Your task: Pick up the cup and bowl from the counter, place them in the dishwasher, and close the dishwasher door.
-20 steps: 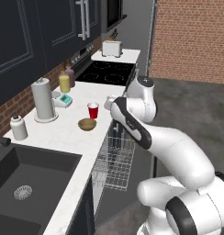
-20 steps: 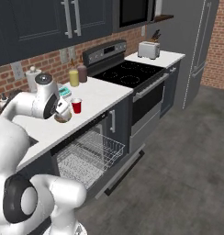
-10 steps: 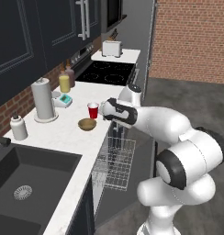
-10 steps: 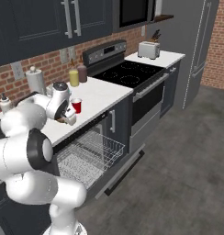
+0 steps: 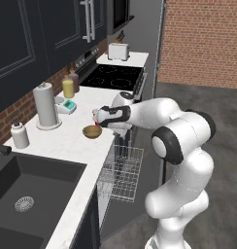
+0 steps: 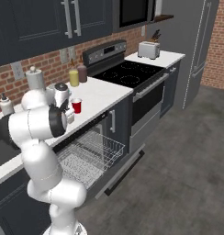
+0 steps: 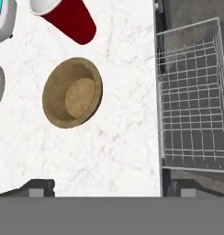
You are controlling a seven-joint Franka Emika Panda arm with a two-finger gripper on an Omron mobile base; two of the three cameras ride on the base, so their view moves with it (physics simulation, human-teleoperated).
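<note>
The red cup [image 7: 68, 18] stands on the white counter [image 7: 123, 137], with the tan-brown bowl [image 7: 72, 98] just beside it. My gripper [image 7: 111, 188] hangs open above the counter's front edge, close to the bowl, with nothing between its fingers. From the left, the bowl [image 5: 92, 131] sits left of my gripper [image 5: 114, 127], and the hand hides most of the cup. From the right, the cup [image 6: 76, 105] shows beside my gripper [image 6: 69, 118]. The dishwasher door [image 6: 120, 170] lies open, and its white wire rack [image 6: 88, 153] is pulled out and bare below the counter edge.
A paper-towel roll [image 5: 45, 104], a yellow bottle [image 5: 68, 87], a small teal-faced device [image 5: 68, 105] and a white soap bottle [image 5: 19, 134] stand behind the bowl. The black sink [image 5: 23, 194] lies to the left. The stove [image 5: 113, 75] and a toaster [image 5: 119, 50] are further along.
The arm has swung left and down, and the hand has come from above the dishwasher to over the counter edge by the bowl. The gripper stayed open. Cup and bowl have not moved.
</note>
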